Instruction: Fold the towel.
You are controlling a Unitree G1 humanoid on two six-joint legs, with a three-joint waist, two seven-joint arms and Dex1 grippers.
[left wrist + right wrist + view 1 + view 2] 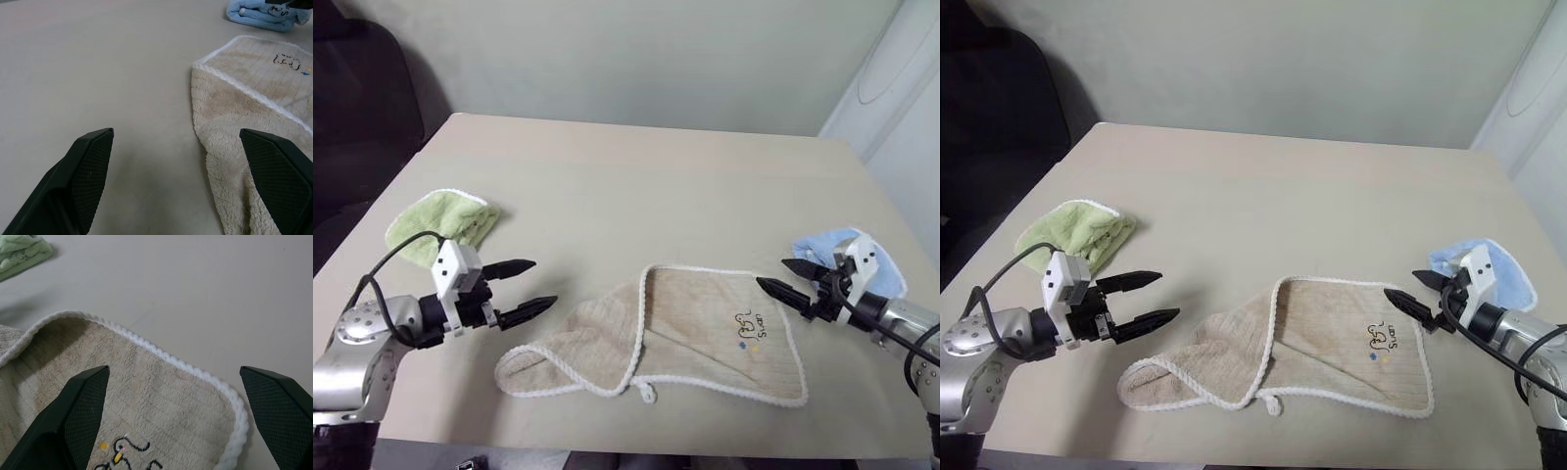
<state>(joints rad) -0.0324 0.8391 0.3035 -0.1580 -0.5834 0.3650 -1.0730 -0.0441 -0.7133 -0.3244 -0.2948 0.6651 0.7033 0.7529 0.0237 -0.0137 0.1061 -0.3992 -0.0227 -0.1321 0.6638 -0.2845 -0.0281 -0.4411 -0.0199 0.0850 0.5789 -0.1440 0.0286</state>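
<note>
We note the towel (pixel 705 333) lying on the near half of the table (pixel 636 186), right of centre, partly folded: its left portion is doubled over on top and trails toward the near left, while the right portion lies flat with the white corded edging showing and the small embroidered mark (pixel 750 327) facing up near its right edge. A small white loop (pixel 648 394) sticks out at the near edge. The left gripper (pixel 528 287) hovers just left of the towel's folded end, fingers released and spread wide, grasping nothing. The right gripper (pixel 790 278) sits at the towel's far right corner, fingers likewise spread apart and empty; we cannot tell whether the tips touch the cloth. A light green cloth (pixel 442 221) lies folded at the left of the table, and a light blue cloth (pixel 847 257) lies at the right, behind the right gripper.
</note>
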